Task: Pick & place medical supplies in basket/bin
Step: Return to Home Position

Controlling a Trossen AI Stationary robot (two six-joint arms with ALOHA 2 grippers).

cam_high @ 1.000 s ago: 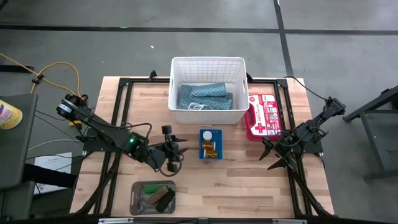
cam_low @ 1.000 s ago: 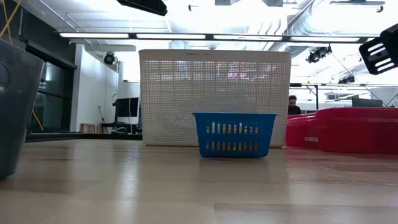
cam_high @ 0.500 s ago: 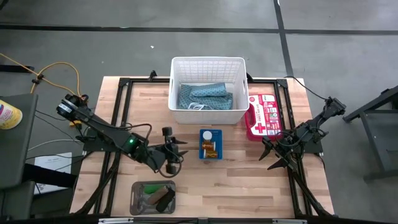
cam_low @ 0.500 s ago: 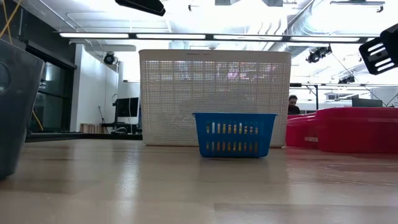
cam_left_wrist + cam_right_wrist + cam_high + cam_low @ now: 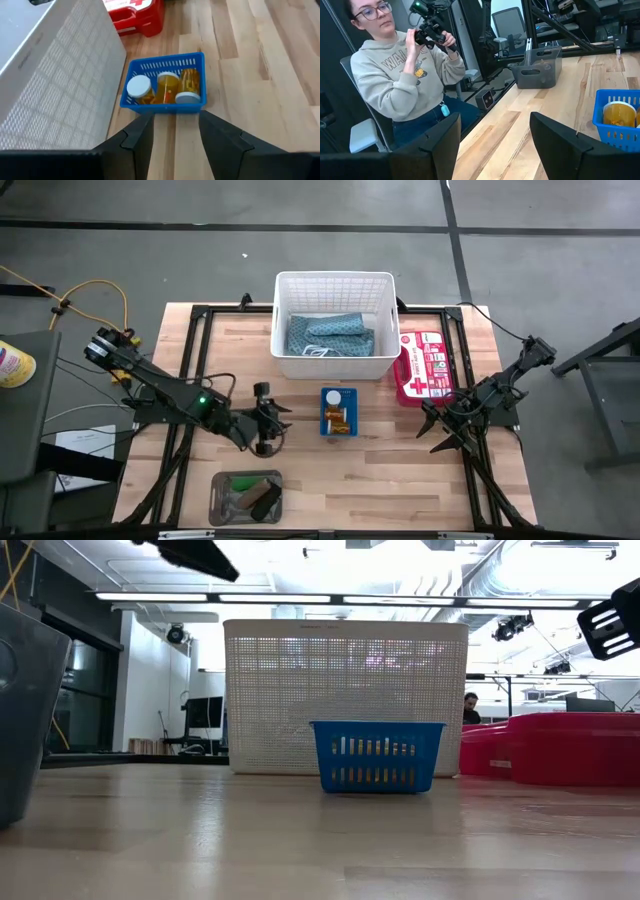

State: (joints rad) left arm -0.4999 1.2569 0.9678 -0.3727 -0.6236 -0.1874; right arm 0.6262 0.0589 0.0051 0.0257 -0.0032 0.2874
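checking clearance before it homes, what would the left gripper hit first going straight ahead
Probably the small blue basket holding orange vials: it sits centred just beyond the open left gripper. Depth is unclear, so it might pass above the rim.

Teal folded cloths (image 5: 330, 335) inside white basket (image 5: 335, 279), rolls (image 5: 262, 498) in grey tray (image 5: 217, 498)

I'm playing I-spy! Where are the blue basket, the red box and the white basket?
blue basket (image 5: 378, 755), low view, front wall.
red box (image 5: 422, 366), high view, its lid.
white basket (image 5: 345, 690), low view, grid side wall.
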